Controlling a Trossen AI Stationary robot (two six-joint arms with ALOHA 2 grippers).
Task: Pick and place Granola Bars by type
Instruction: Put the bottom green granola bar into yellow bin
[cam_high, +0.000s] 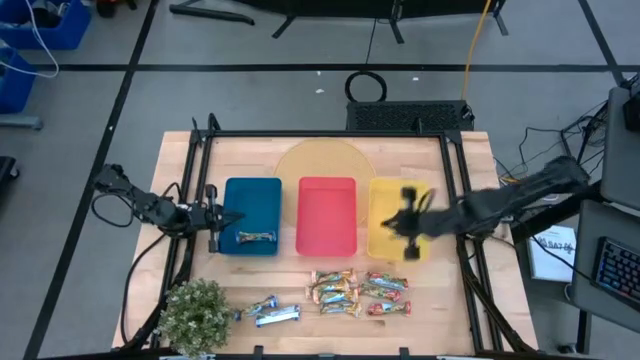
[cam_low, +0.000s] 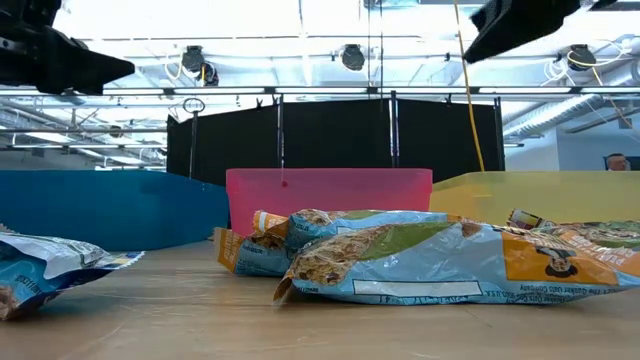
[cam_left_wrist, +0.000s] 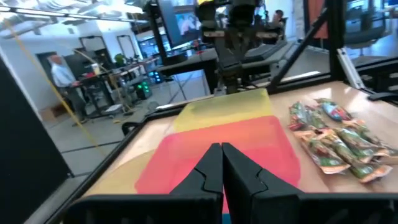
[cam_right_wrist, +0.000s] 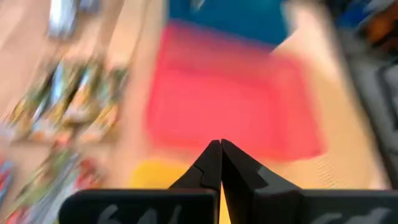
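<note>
One blue-and-white bar (cam_high: 255, 237) lies flat in the blue tray (cam_high: 252, 205). Two more blue-and-white bars (cam_high: 268, 313) lie on the table near its near edge. Orange-and-gold bars (cam_high: 333, 290) and red-and-green bars (cam_high: 386, 291) lie in a heap in front of the red tray (cam_high: 327, 215) and the yellow tray (cam_high: 385, 205). My left gripper (cam_high: 212, 220) (cam_left_wrist: 221, 167) is shut and empty at the blue tray's left rim. My right gripper (cam_high: 408, 228) (cam_right_wrist: 220, 160) is shut and empty above the yellow tray.
A small potted plant (cam_high: 195, 315) stands at the near left corner. A pale yellow round mat (cam_high: 325, 160) lies behind the trays. Metal frame rails run along the table's left and right sides. In the low view the bars (cam_low: 420, 265) lie in front of the three trays.
</note>
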